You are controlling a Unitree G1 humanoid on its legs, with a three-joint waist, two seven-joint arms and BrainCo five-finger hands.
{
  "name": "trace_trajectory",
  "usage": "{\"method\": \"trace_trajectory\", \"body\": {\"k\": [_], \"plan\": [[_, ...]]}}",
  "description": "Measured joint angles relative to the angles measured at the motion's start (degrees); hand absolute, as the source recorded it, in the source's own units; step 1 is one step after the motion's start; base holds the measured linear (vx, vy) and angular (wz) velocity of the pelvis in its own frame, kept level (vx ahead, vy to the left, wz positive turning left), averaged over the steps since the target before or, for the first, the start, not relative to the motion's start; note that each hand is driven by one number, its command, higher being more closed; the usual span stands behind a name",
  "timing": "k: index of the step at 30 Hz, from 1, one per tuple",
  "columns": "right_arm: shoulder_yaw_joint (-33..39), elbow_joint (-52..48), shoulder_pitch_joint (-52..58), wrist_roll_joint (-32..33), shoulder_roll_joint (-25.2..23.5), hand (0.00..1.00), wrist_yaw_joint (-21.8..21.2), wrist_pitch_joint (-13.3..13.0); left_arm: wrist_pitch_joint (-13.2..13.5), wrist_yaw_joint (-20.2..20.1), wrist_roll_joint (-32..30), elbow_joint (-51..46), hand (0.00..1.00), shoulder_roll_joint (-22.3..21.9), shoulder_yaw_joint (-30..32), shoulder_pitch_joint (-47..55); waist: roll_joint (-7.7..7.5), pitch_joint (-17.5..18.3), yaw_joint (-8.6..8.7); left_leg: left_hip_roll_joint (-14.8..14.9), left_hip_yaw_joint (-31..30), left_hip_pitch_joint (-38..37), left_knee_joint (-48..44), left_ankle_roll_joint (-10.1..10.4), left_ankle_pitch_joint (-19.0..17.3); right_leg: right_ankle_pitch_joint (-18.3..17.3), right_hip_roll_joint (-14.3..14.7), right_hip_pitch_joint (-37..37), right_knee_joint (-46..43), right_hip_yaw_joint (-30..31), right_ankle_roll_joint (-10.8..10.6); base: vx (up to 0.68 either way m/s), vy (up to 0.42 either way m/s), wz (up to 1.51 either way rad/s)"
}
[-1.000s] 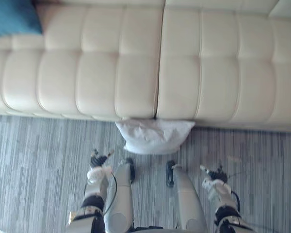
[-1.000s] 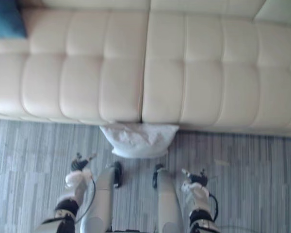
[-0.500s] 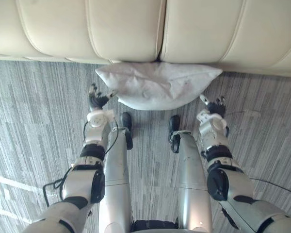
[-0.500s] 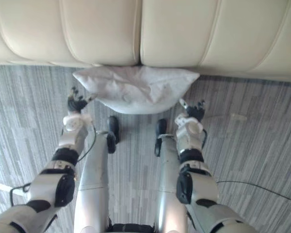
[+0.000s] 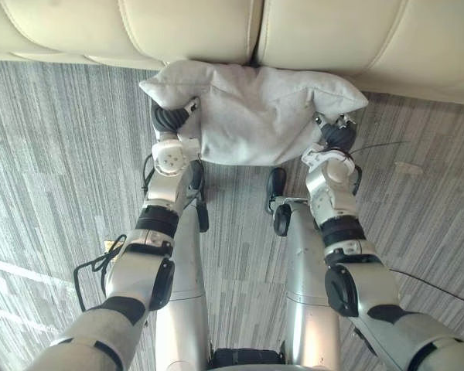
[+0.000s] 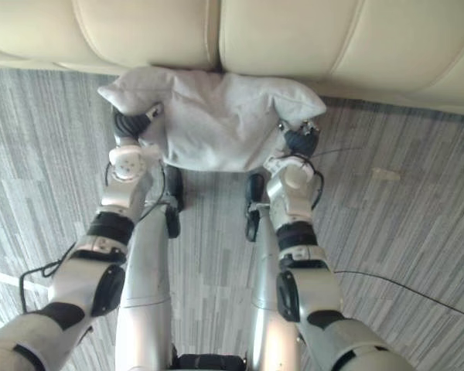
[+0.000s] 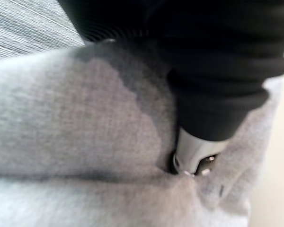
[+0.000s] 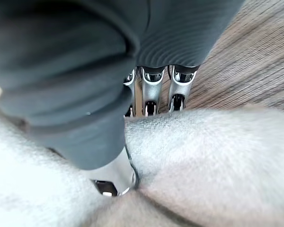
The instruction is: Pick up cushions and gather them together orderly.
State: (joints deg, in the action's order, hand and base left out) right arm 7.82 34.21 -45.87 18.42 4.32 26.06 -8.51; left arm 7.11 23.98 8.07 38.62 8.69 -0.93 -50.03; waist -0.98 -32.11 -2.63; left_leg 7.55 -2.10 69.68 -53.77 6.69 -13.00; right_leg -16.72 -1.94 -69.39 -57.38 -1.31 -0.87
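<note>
Grey striped carpet (image 5: 62, 154) covers the floor in front of me, and a cream padded sofa (image 5: 193, 27) runs along its far edge. One pale grey cushion (image 5: 255, 116) lies on the carpet right against the base of the sofa, below the seam where two seat sections meet, with its long side along the sofa front.

I have a hand at each end of it. My left hand (image 5: 172, 117) grips the left end just under the corner, which pokes up beside the dark wrist cover; close up, the thumb (image 7: 194, 151) is sunk into a fold of the cloth. My right hand (image 5: 336, 137) pinches the right end: its fingers (image 8: 151, 92) go down the far side of the cushion while the thumb (image 8: 111, 179) presses into the near side, cloth bulging between them.
</note>
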Motion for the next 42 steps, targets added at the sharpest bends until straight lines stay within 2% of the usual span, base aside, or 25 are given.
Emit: {"method": "trace_trajectory", "body": {"k": [3, 5, 8, 13, 16, 22, 27, 29, 31, 32, 33, 34, 36, 38, 39, 40, 41, 42], "plan": [[-3.2, -6.3, 7.3, -0.4, 0.0, 1.00, -0.2, -1.7, 1.3, 0.0, 0.0, -4.8, 1.00, -0.6, -2.3, 5.5, -0.15, 0.2, 0.70, 0.2, 0.1, -8.0, 3.8, 0.5, 0.7, 0.5, 0.1, 7.7, 3.3, -0.2, 0.6, -0.01, -0.016, -0.02], [-4.2, -10.9, 12.2, -0.5, -0.4, 1.00, -0.2, -2.0, 1.5, 0.2, 0.0, -8.3, 1.00, -0.6, -5.3, 9.3, -0.43, 0.7, 0.54, 0.7, 0.8, -14.3, 7.8, 0.4, 1.0, 1.1, 0.3, 13.8, 7.1, -0.5, 1.0, 0.00, -0.043, -0.10], [-4.9, -19.1, 22.8, -2.1, -1.1, 1.00, -0.2, -3.0, 2.5, 0.5, 0.0, -14.6, 1.00, -1.1, -9.9, 17.1, -0.64, 3.7, 0.55, 0.7, 1.9, -23.5, 14.6, 0.2, 2.4, 2.0, 0.4, 22.2, 12.9, -0.4, 0.8, 0.05, -0.041, -0.03], [-7.6, -32.0, 40.1, -5.0, -1.8, 1.00, -1.8, -4.1, 4.3, -0.8, 0.0, -25.8, 1.00, -4.9, -11.4, 33.2, -1.09, 12.2, 0.54, 0.6, 3.6, -35.7, 22.9, 0.6, 3.7, 3.0, 0.3, 33.5, 20.3, -0.4, 1.2, 0.17, -0.022, -0.04], [-9.2, -38.2, 49.2, -5.0, -1.8, 1.00, -5.4, -4.7, 5.3, -2.9, 0.0, -31.1, 1.00, -5.1, -12.1, 42.1, -1.17, 15.8, 0.37, 0.5, 4.8, -43.7, 27.6, 0.6, 3.8, 3.0, 0.2, 40.9, 24.4, -0.4, 1.2, 0.19, 0.008, -0.06], [-11.7, -45.6, 61.3, -7.3, -1.5, 1.00, -9.9, -5.0, 6.5, -5.9, 2.1, -39.2, 1.00, -5.1, -12.4, 54.6, -0.89, 21.5, 0.12, 0.4, 6.4, -54.3, 33.9, 0.5, 3.7, 2.5, 0.1, 50.8, 29.9, -0.1, 0.6, 0.16, 0.026, -0.05], [-12.7, -49.4, 66.4, -10.1, -1.6, 1.00, -10.8, -5.0, 6.7, -8.2, 3.6, -42.0, 1.00, -5.1, -12.5, 60.1, -0.88, 22.5, -0.37, 0.7, 6.3, -57.5, 31.8, -0.1, 3.1, 0.8, -0.2, 55.2, 29.5, -0.9, 0.8, 0.04, -0.015, 0.07], [-13.1, -49.4, 67.7, -11.2, -1.6, 1.00, -11.0, -5.0, 6.7, -8.7, 4.6, -42.0, 1.00, -5.1, -12.6, 61.6, -0.79, 22.5, -0.75, 1.1, 6.1, -56.6, 25.5, -0.2, 3.0, -1.4, 0.1, 57.1, 29.4, -1.0, 1.7, -0.03, -0.037, 0.05], [-13.2, -49.7, 69.4, -11.6, -1.3, 1.00, -11.1, -5.0, 6.7, -9.4, 5.2, -42.0, 1.00, -5.3, -13.0, 63.4, 0.30, 23.2, -0.87, 2.8, 5.0, -52.5, 13.9, -0.7, 3.4, -2.8, 1.0, 58.9, 28.4, -1.4, 2.9, 0.01, -0.019, 0.04], [-13.2, -50.0, 69.9, -11.6, -1.0, 1.00, -11.1, -5.0, 6.6, -9.6, 5.6, -42.0, 1.00, -5.4, -13.3, 64.1, 0.90, 23.8, -0.86, 3.4, 4.8, -50.0, 8.9, -2.4, 4.8, -3.3, 1.3, 59.3, 28.0, -1.5, 3.5, 0.05, 0.019, 0.01], [-13.3, -50.3, 70.0, -11.6, -0.9, 1.00, -11.1, -4.8, 6.6, -9.7, 5.7, -42.0, 1.00, -5.4, -13.4, 64.6, 0.87, 24.1, -0.94, 3.7, 5.0, -48.0, 6.1, -3.2, 5.7, -3.3, 1.2, 59.5, 28.0, -1.4, 4.0, 0.06, 0.042, -0.01], [-13.3, -50.8, 70.1, -11.6, -0.8, 1.00, -11.1, -4.8, 6.5, -9.7, 5.7, -42.0, 1.00, -5.4, -13.7, 64.9, 0.82, 24.6, -1.03, 3.7, 5.4, -46.3, 4.6, -3.4, 5.1, -3.2, 1.0, 59.6, 28.1, -1.2, 4.2, 0.13, 0.069, -0.07], [-13.3, -51.8, 69.3, -11.5, -0.8, 1.00, -10.4, -4.8, 6.2, -10.2, 5.7, -42.0, 1.00, -5.5, -14.5, 64.9, 1.74, 25.6, -1.15, 2.3, 6.5, -45.8, 9.4, -3.8, 0.9, -3.2, 0.8, 60.3, 29.7, 0.5, 4.1, 0.21, 0.135, -0.13], [-13.3, -51.3, 67.9, -11.5, -0.7, 1.00, -9.8, -4.7, 6.1, -10.4, 5.7, -41.9, 1.00, -5.4, -14.7, 64.9, 1.07, 26.0, -1.51, -0.4, 6.4, -45.9, 17.3, -3.2, -0.1, -3.2, 0.0, 61.6, 31.9, 2.2, 3.8, 0.21, 0.177, -0.28], [-13.3, -51.0, 67.1, -11.5, -0.7, 1.00, -9.6, -4.7, 6.1, -10.4, 5.7, -41.9, 1.00, -5.3, -14.8, 64.9, 0.91, 27.0, -2.27, -1.3, 6.4, -46.6, 24.4, -2.6, 0.8, -3.5, -0.6, 61.6, 32.6, 3.1, 2.8, 0.26, 0.219, -0.60], [-13.3, -50.6, 66.5, -11.5, -0.4, 1.00, -9.7, -4.6, 6.2, -10.4, 5.7, -41.9, 1.00, -5.1, -14.9, 65.0, 1.09, 27.5, -2.92, -1.5, 6.5, -48.4, 28.6, -2.7, 4.7, -4.1, -0.6, 62.1, 32.8, 4.1, 1.5, 0.35, 0.302, -0.62], [-13.3, -49.7, 66.2, -11.5, -0.2, 1.00, -9.7, -4.5, 6.1, -10.4, 5.7, -41.7, 1.00, -4.6, -14.8, 65.0, 0.21, 27.6, -3.10, -2.1, 7.2, -49.3, 28.6, -3.6, 5.8, -4.5, -1.1, 62.7, 33.0, 5.1, 0.8, 0.43, 0.304, -0.44], [-13.4, -48.1, 66.6, -11.5, -0.7, 1.00, -9.7, -4.0, 5.9, -10.4, 5.7, -41.5, 1.00, -3.5, -15.2, 65.4, -1.65, 29.6, -3.02, -3.3, 9.0, -50.2, 28.6, -4.5, 4.7, -3.9, -3.0, 64.2, 34.4, 5.7, -1.1, 0.49, 0.291, -0.35]]}}
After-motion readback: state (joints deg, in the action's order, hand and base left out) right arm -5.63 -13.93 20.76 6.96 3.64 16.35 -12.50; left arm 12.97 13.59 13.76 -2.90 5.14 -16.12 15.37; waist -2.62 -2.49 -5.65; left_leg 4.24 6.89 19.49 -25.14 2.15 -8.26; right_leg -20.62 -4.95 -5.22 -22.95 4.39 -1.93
